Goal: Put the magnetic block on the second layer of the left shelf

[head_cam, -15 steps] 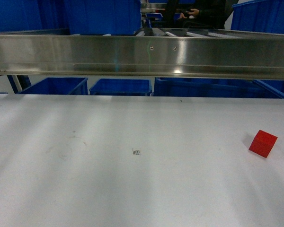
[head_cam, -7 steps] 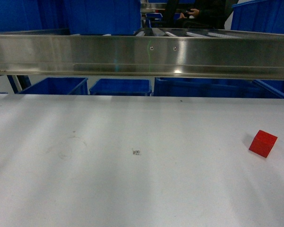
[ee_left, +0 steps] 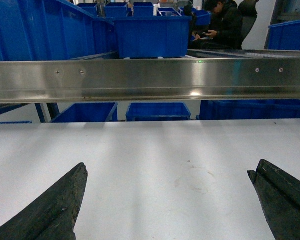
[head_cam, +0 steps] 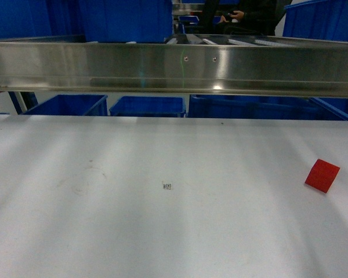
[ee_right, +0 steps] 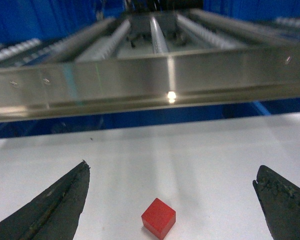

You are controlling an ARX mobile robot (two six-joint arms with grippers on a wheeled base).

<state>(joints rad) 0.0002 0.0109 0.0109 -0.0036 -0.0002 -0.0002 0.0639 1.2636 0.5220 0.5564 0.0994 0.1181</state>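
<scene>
The magnetic block (head_cam: 322, 175), a small red cube, lies on the white tabletop (head_cam: 162, 231) at the far right of the head view. In the right wrist view the block (ee_right: 158, 218) rests on the table between the two dark fingers of my right gripper (ee_right: 172, 168), which is open and not touching it. My left gripper (ee_left: 170, 167) is open over bare table. Neither gripper shows in the head view. The steel rack's front rail (head_cam: 174, 68) spans the view above the table. Behind it a shelf level carries white roller rails (ee_right: 155, 35) and a large blue crate (ee_left: 40, 30) on the left.
More blue crates (head_cam: 145, 106) stand below the rail beyond the table's far edge, and another blue crate (ee_left: 152, 35) sits on the rack. A seated person (ee_left: 221, 25) is behind the rack. A small printed marker (head_cam: 168, 186) is on the table.
Nothing has moved. The red block stays in the same spot, and its faces look more evenly lit now.
</scene>
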